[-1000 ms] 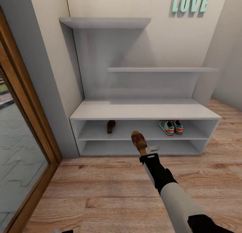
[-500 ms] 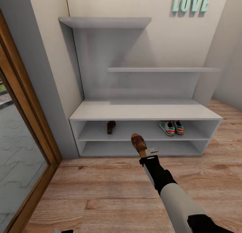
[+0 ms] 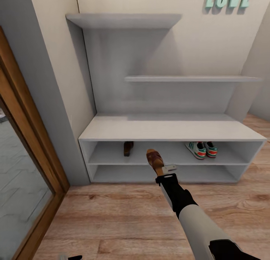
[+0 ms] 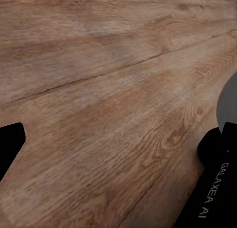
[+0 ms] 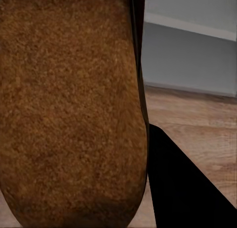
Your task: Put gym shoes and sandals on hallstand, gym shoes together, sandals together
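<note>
One sandal (image 3: 155, 159) is clamped by the heel in the right gripper (image 3: 165, 169), at 6 o'clock of the hallstand (image 3: 165, 128). Its mate (image 3: 128, 148) sits on the upper shelf at 10 o'clock. Risk: catching the shelf edge, or landing well apart from its mate. Left gripper's jaws: open and empty.

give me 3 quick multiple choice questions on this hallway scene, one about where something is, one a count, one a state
1. Where do the white sneakers with green stripes sit?
A. upper open shelf of the pale grey hallstand, right end
B. bench top
C. floor

2. How many shoes are on that shelf?
A. one
B. three
C. four

3. The right gripper is:
A. open and empty
B. shut on a brown tan-soled sandal
C. resting on the floor

Key: 1 A, the pair stands at the shelf's right end. 2 B, two sneakers plus one dark brown sandal. 3 B, the sandal sticks up from the gripper.
</note>
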`<state>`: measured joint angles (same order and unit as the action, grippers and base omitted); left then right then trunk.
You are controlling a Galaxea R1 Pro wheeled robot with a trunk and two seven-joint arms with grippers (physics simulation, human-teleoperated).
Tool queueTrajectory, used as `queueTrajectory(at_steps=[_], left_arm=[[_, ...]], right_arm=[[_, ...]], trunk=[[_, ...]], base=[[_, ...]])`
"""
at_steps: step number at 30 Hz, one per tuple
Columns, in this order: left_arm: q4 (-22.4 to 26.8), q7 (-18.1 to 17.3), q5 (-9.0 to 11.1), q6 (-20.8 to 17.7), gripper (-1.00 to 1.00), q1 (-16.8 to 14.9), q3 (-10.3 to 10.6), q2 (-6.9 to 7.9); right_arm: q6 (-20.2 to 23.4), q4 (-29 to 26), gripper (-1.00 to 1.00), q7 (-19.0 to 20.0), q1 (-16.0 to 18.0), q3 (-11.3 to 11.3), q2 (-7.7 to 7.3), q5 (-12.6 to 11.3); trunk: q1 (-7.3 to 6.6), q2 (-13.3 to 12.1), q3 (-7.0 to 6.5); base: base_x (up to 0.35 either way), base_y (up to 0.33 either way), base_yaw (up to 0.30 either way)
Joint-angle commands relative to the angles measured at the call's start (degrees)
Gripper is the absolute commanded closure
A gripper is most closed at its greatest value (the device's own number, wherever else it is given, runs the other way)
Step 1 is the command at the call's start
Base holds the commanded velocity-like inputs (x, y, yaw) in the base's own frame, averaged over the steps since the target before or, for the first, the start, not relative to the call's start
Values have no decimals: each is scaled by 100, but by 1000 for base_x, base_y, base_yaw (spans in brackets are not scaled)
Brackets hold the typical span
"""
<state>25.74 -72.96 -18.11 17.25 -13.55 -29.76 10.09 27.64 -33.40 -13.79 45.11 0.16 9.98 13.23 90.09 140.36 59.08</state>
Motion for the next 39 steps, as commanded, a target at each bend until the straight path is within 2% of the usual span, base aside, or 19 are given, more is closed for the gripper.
queueTrajectory(at_steps=[1, 8, 14, 16, 23, 30, 37, 39], left_arm=[[1, -24, -57, 33, -100, -7, -48, -3], [-6, -26, -56, 33, -100, -7, -48, -26], [-3, -22, -60, 34, -100, 0, -50, -58], [0, -20, -60, 35, -100, 1, -46, -63], [1, -17, -61, 33, -100, 2, -30, -68], [-1, -17, -61, 33, -100, 2, -7, -69], [1, -17, -61, 33, -100, 2, -4, -69], [-4, -17, -61, 33, -100, 2, -7, -69]], right_arm=[[40, -9, 100, -9, 1, 2, 1, 22], [40, -9, 100, -9, 3, 2, 1, 22], [40, -9, 100, -9, 3, -10, 1, 26], [41, -9, 100, -11, 2, -68, 1, 29], [43, -16, 100, -24, 4, -495, 1, 38], [40, -11, 100, -20, 1, -608, 1, 33], [40, -9, 100, -18, 2, -620, 1, 31], [40, -9, 100, -18, 0, -621, 1, 31]], trunk=[[2, 2, 10], [2, 2, 49], [2, 2, 58], [2, 2, 58], [2, 2, 58], [156, 283, 207], [176, 297, 416], [176, 297, 434]], base=[[298, 129, 122], [275, 115, 154], [43, 15, 38], [6, 2, 5], [1, 0, 1], [0, 0, 0], [0, 0, 0], [0, 0, 0]])
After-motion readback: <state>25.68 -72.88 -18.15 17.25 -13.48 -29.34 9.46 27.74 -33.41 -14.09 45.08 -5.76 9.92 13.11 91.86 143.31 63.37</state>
